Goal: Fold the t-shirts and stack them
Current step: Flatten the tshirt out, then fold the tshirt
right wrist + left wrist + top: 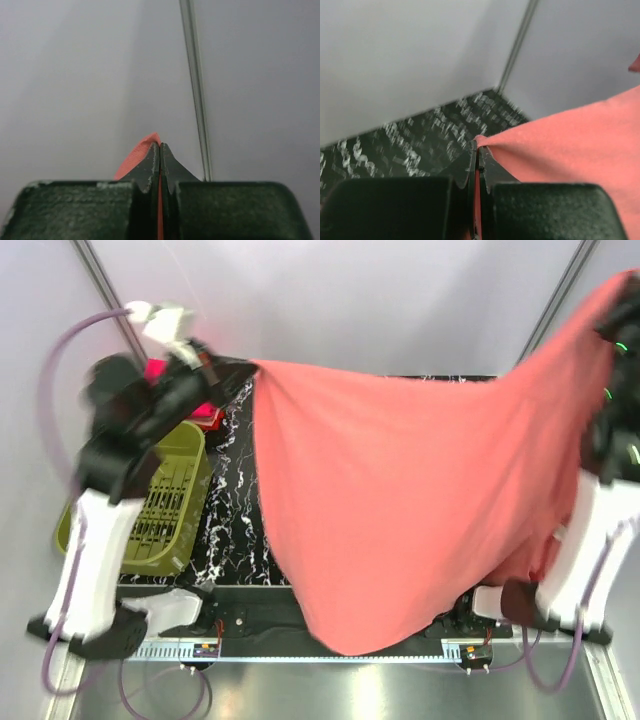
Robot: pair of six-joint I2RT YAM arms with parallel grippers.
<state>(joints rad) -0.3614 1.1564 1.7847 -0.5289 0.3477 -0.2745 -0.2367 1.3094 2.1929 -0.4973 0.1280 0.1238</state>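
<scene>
A large salmon-coral t-shirt (400, 500) hangs spread in the air between both arms, its lower edge drooping over the table's near edge. My left gripper (245, 368) is shut on the shirt's upper left corner; in the left wrist view the cloth (570, 145) is pinched between the closed jaws of that gripper (478, 147). My right gripper (622, 300) is raised high at the right and shut on the other corner; the right wrist view shows a sliver of coral cloth (137, 155) squeezed at the gripper's (160, 146) tips. A bit of magenta-pink cloth (205, 412) shows behind the left arm.
An olive-green plastic basket (165, 505) stands at the left of the black marbled table (230, 520), under the left arm. White walls and metal frame posts (100, 285) enclose the back. The hanging shirt hides most of the tabletop.
</scene>
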